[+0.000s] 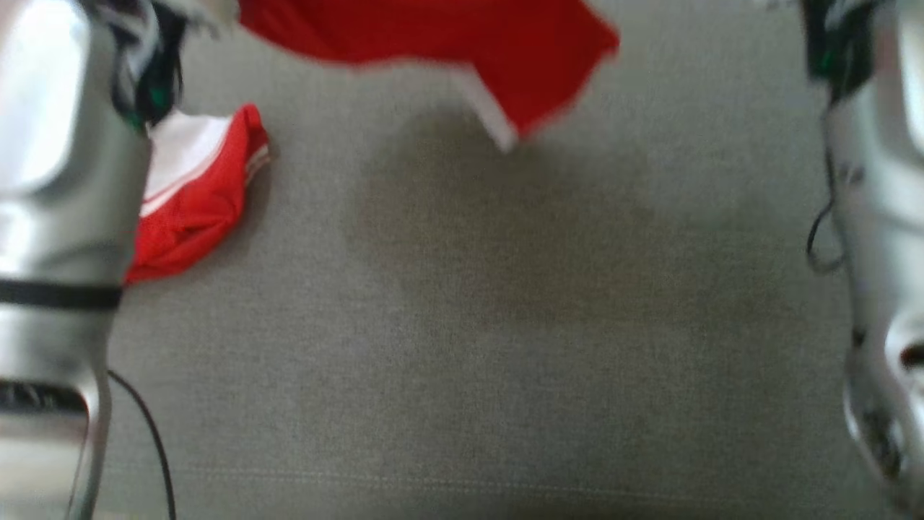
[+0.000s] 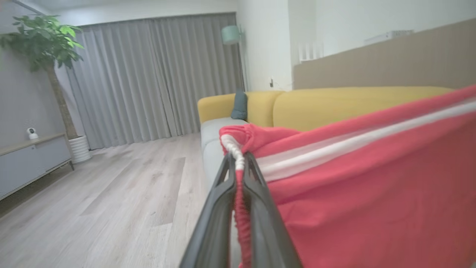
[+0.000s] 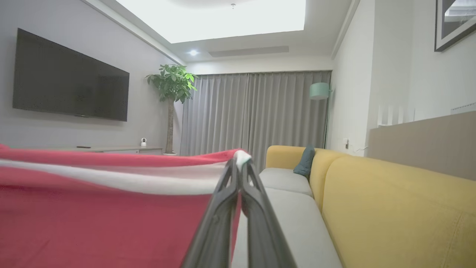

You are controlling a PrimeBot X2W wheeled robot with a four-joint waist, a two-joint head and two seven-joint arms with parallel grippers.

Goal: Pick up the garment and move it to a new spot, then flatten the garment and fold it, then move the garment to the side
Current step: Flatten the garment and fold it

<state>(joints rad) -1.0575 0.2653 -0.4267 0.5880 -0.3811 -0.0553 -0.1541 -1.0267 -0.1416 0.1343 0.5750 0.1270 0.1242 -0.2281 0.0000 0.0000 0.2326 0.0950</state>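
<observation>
Your left gripper [image 2: 238,158] and right gripper [image 3: 238,163] each clamp the garment [image 2: 372,193]; its striped edge runs taut between them

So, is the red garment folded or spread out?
Spread out, not folded. The left gripper and the right gripper each pinch an edge of the garment, and the cloth stretches between them above the grey sofa seat.

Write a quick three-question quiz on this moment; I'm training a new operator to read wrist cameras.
1. True or false: the left gripper is shut on the red garment.
2. The right gripper pinches: A) a cushion B) the garment's white-striped edge C) nothing.
3. Fill in: the sofa's backrest is ____.
Key: 1 true; 2 B; 3 yellow.
</observation>
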